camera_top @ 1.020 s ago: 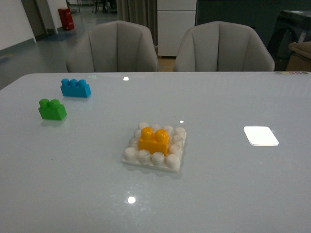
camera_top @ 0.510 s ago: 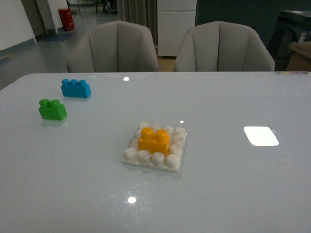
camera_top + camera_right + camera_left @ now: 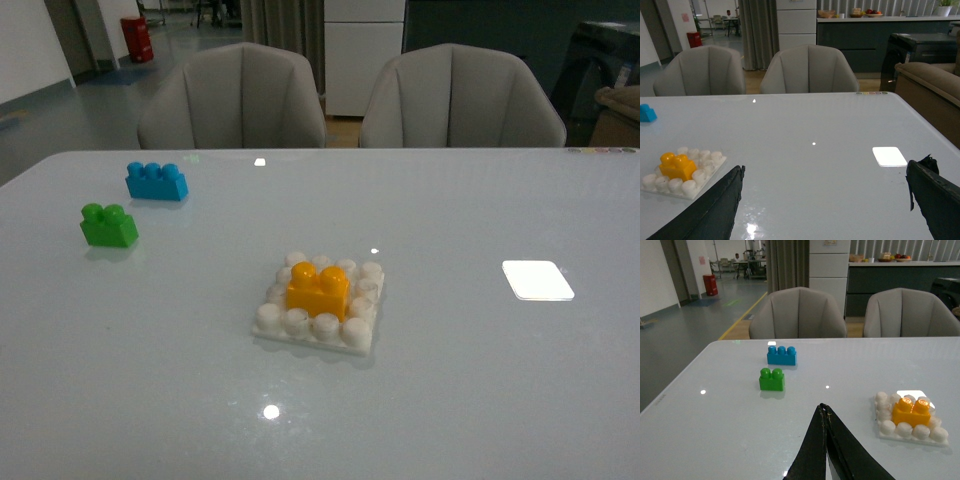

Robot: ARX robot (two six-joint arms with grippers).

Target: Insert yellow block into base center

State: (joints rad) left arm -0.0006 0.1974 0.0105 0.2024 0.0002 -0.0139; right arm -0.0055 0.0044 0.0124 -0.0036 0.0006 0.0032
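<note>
Two wrist views alone show pincers: left pincer (image 3: 826, 440) clenched, right pincer (image 3: 825, 200) released; block (image 3: 317, 290) sits on base (image 3: 270, 322).

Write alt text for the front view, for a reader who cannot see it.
A yellow block sits pressed onto the middle of a whitish studded base on a pale, glossy table, with no arm or end effector in view. A green brick and a blue brick stand apart at the far left, and two empty grey chairs face the table's far edge.

dim, soft-focus views; overhead lights glare off the glossy table (image 3: 480, 400)
</note>
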